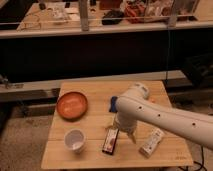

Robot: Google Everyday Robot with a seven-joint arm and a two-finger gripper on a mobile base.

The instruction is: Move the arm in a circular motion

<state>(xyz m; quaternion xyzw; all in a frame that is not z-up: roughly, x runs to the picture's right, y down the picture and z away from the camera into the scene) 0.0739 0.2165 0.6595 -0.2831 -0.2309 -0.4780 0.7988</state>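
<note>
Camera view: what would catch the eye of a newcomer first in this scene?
The thick white arm reaches in from the right over the wooden table, its elbow bent near the middle. Its pincer hangs below the elbow, beside a dark packet. To the left stand an orange bowl and a white cup.

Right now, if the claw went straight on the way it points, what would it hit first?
Likely the wooden table, just beside the dark packet; the claw points down below the arm. Depth is unclear.
</note>
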